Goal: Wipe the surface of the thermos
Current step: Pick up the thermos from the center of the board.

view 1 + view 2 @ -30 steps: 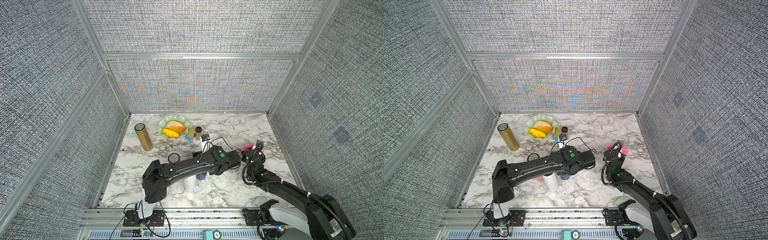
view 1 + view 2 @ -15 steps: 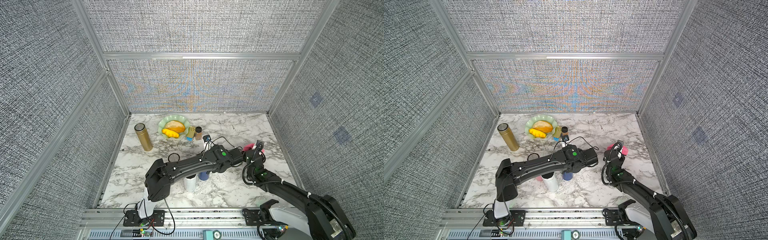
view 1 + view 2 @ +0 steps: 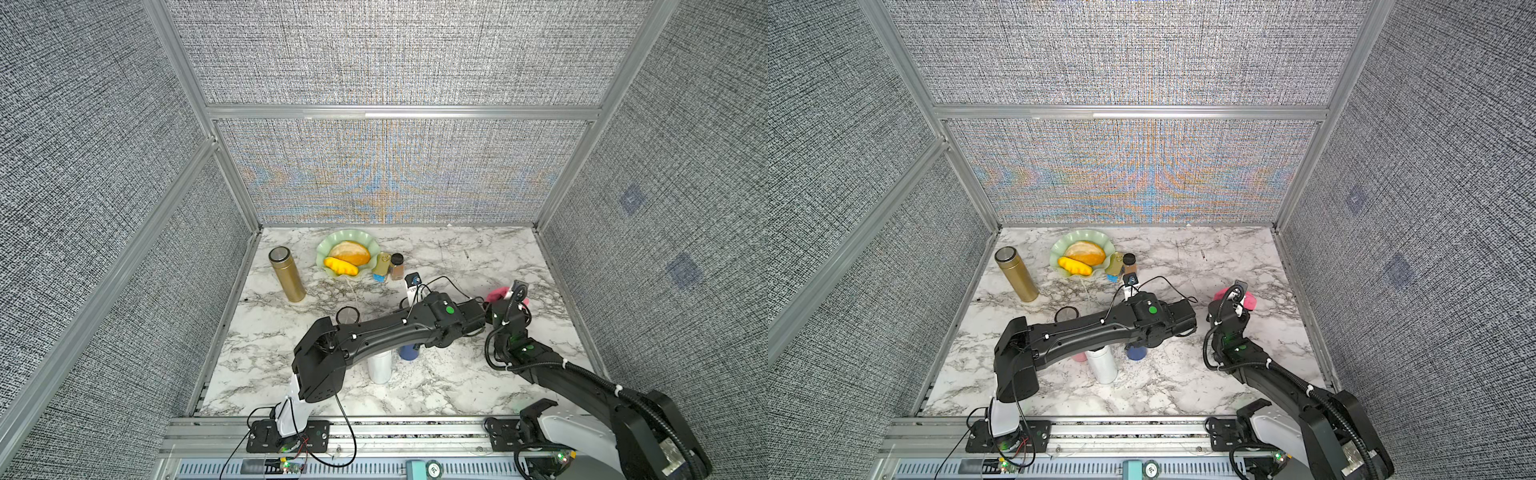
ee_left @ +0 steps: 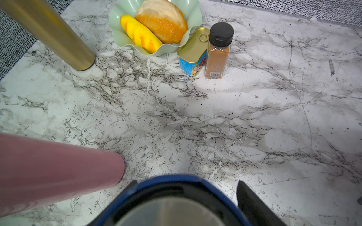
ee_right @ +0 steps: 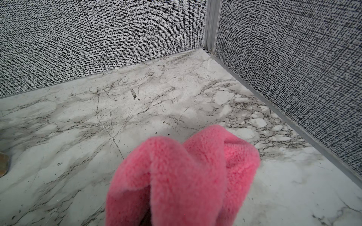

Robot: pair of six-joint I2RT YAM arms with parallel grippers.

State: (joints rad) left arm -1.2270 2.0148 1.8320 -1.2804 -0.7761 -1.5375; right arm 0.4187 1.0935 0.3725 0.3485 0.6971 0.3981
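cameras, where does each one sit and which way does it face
Top views: high in front, looking down on the marble table; left arm, right arm show.
Left wrist: low, facing the green dish over the blue thermos; jaws show.
Right wrist: low, facing a corner; pink cloth hides the jaws.
Shared: gold thermos, top and left wrist.

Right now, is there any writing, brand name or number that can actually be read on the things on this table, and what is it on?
Nothing here can be read as words or numbers.
Tin can: print on its blue label, too blurred to read.
Spice bottle: a barcode and small print on its label, too small to read.
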